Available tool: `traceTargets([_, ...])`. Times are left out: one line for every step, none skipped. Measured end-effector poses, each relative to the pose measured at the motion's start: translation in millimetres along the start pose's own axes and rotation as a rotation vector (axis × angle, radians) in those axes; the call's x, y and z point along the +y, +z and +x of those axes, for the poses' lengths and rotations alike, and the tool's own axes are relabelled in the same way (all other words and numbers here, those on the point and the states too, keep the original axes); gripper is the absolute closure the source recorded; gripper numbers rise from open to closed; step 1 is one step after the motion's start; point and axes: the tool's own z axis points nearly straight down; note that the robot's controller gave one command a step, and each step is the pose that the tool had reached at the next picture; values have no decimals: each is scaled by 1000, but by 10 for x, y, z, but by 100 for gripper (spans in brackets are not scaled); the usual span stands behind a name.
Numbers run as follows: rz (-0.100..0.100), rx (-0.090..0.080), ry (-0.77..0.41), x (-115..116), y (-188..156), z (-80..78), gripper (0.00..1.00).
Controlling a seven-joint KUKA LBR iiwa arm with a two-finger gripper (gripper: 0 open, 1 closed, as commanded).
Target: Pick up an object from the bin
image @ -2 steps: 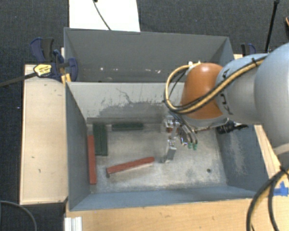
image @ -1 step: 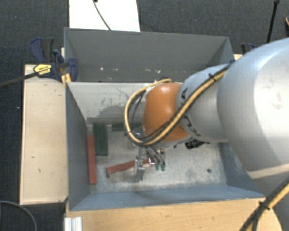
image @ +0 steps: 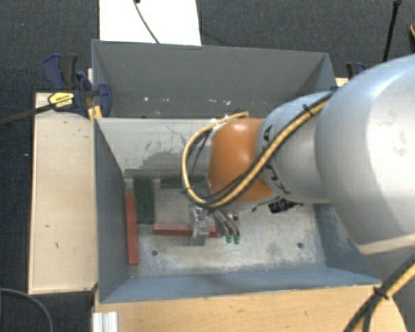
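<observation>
My gripper is low over the bin floor, left of centre, under the orange wrist cover. It sits at the right end of a flat red-brown bar that lies crosswise on the floor. I cannot tell whether the bar is gripped. A small green bit shows just right of the gripper, and it may be part of it or a loose thing. A dark green block lies to the upper left of the bar.
A long red stick lies along the foot of the bin's left wall, close to the red-brown bar's left end. The arm and its cables cover the right half of the bin. Bare floor shows along the front wall.
</observation>
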Motion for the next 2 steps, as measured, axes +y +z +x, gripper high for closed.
traceTargets([-2, -8, 91, -172, -1267, 164, 100])
traceTargets([-1, -11, -34, -252, -2350, 93, 100])
